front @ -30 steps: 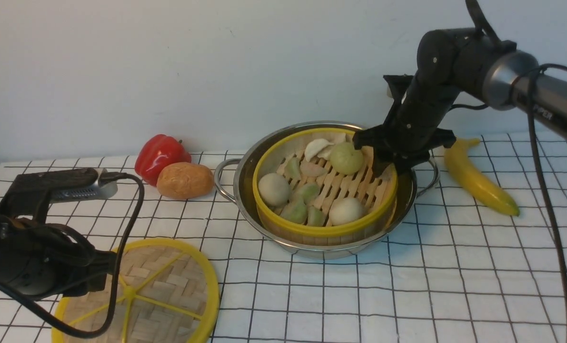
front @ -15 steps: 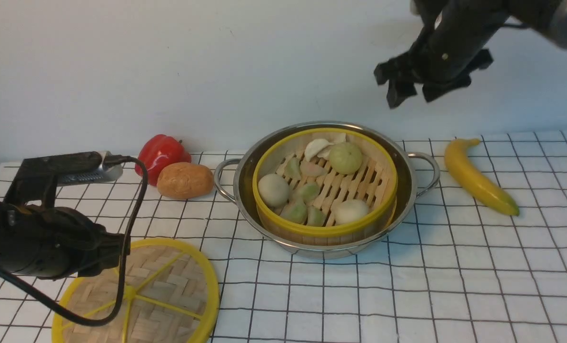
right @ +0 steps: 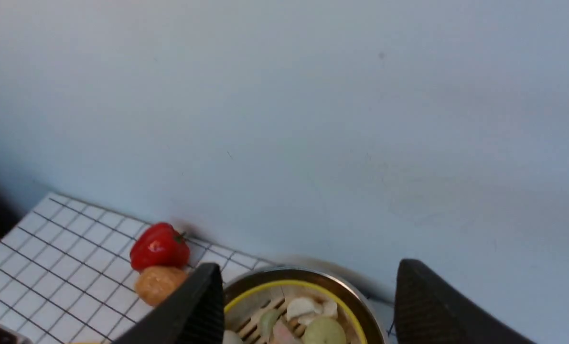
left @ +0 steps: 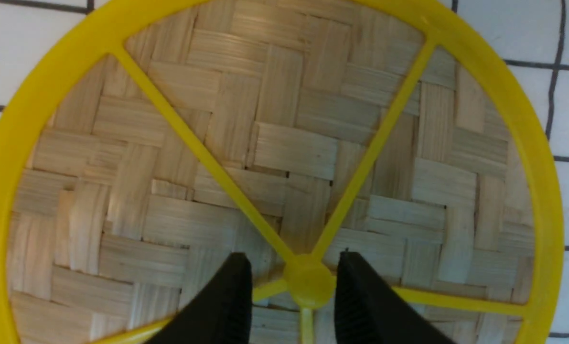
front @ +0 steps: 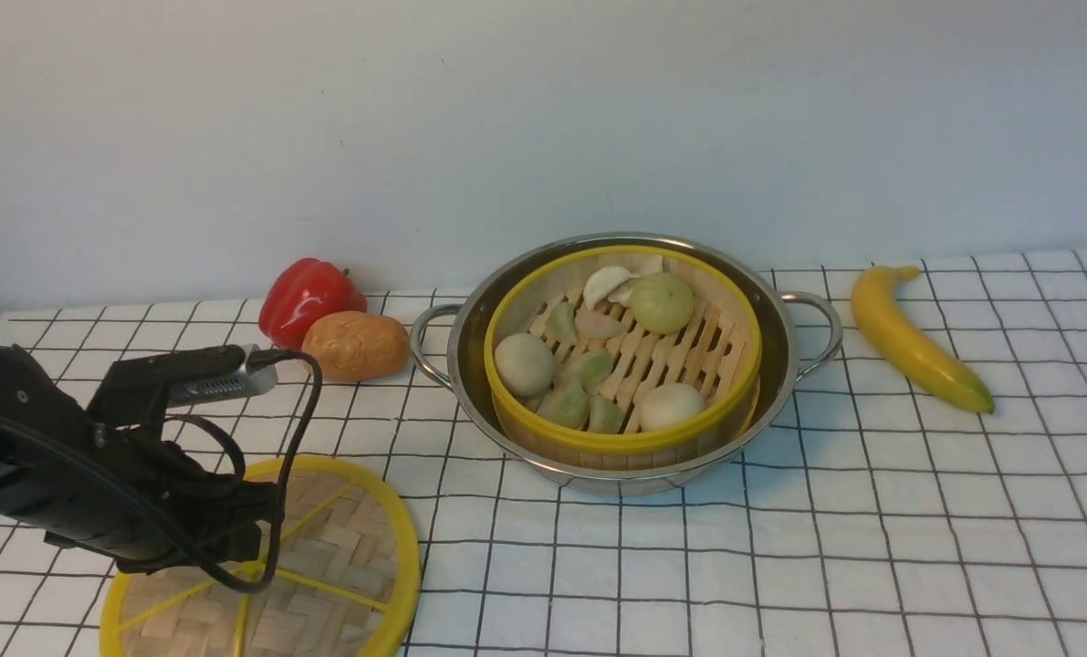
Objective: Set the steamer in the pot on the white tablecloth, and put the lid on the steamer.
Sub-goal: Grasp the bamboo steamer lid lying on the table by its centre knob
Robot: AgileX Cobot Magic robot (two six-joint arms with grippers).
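— Two sets of fingers; how do they stand?
— The left fingers [left: 236,296] are parted narrowly, one on each side of the yellow hub [left: 309,282] of the lid [left: 284,143], with a slight gap showing on both sides. The right fingers [right: 203,306] are spread wide, holding nothing.
— And the task's things?
— The lid lies flat on the white tablecloth [front: 872,547], directly under the left fingers. The steamer [front: 625,440] sits inside the pot [front: 785,365], well apart from the left fingers and lower than the right fingers, showing in the gap between them. Buns and dumplings [front: 662,303] lie on its slats, and it stands uncovered. The pot rests on the same cloth.
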